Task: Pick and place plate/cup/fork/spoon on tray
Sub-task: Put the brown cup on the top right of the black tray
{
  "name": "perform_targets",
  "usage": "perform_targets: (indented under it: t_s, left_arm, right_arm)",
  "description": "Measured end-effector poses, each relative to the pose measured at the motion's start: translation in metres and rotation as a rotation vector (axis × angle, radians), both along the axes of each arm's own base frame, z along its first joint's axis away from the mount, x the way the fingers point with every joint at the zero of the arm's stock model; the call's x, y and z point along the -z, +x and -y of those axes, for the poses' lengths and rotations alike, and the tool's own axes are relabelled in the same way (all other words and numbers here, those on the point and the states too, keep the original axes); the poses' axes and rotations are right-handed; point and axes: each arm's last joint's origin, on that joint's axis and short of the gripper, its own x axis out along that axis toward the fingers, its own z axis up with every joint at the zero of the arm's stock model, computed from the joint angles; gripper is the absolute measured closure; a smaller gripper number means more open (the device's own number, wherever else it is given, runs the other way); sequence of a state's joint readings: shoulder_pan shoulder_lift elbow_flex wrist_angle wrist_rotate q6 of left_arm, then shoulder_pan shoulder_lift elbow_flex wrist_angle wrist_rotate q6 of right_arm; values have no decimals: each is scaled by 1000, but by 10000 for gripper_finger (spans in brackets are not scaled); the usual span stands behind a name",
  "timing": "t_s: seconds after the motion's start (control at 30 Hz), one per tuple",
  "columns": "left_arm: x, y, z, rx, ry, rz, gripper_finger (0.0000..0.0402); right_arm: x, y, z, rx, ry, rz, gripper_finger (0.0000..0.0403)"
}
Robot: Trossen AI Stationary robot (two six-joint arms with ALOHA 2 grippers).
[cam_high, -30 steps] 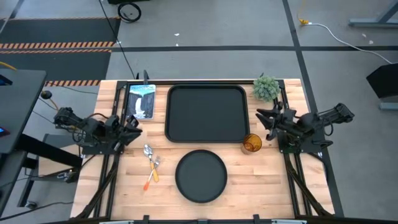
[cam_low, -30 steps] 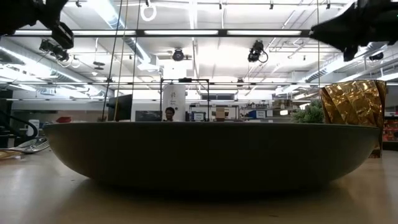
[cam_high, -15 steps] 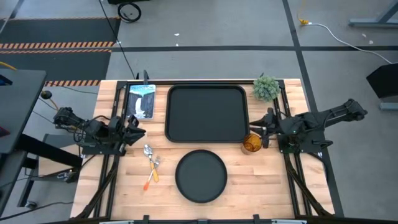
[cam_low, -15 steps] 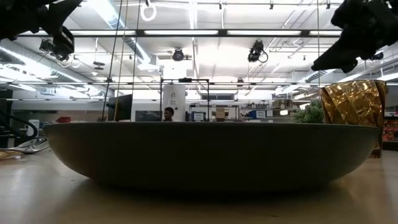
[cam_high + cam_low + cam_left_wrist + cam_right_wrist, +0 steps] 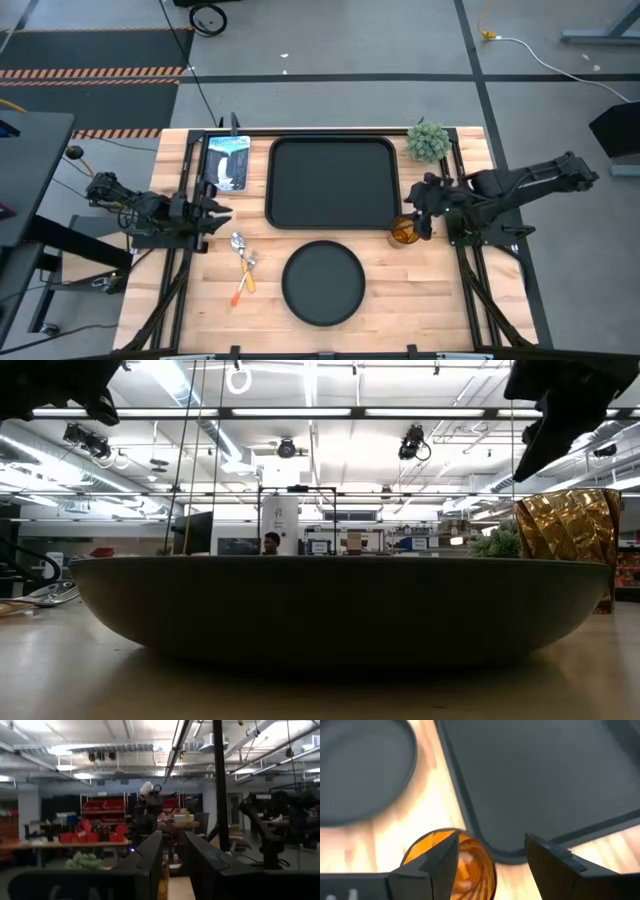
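Right end effector (image 5: 418,203): poised above the cup (image 5: 404,232) at the tray's near right corner, fingers (image 5: 435,862) spread apart with nothing between them (the right wrist view shows the amber glass beneath one finger and the tray corner under the gap).

Left end effector (image 5: 216,213): at the left side of the desk (image 5: 420,295), near the blue-and-white card (image 5: 229,163) and above the cutlery; fingers (image 5: 150,857) parted, holding nothing.

Cup: amber-brown tumbler, upright on the desk, just beside the tray's rim, outside it.

Tray (image 5: 333,183): black, rectangular, rounded corners; lies at the middle of the desk toward its far edge.

Plate (image 5: 323,283): round, matte black, on the desk near the front edge, in front of the tray and apart from it (it fills most of the low view).

Spoon (image 5: 241,253) and fork (image 5: 245,275): orange-handled, lying crossed over each other on the desk to the left of the plate, metal ends toward the left arm.

Small green plant (image 5: 428,141): far right corner of the desk, beside the tray.
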State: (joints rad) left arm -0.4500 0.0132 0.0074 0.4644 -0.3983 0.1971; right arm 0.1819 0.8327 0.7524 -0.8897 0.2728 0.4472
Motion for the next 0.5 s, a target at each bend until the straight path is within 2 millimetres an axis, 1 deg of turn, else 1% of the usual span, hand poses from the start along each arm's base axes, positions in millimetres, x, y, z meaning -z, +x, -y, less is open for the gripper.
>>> perform_targets:
  t_s: [0.17, 0.33, 0.5]
  left_arm:
    - [-6, -3, -1, -23, 18, 63, 318]
    - [-11, -6, -3, -73, 53, 117, 321]
    - [-11, -6, -4, -145, 111, 112, 321]
  right_arm:
    - [-5, 18, 2, -49, 21, -137, 184]
    - [-2, 39, 2, -83, 35, -257, 202]
    - [2, 53, -1, -102, 55, -360, 209]
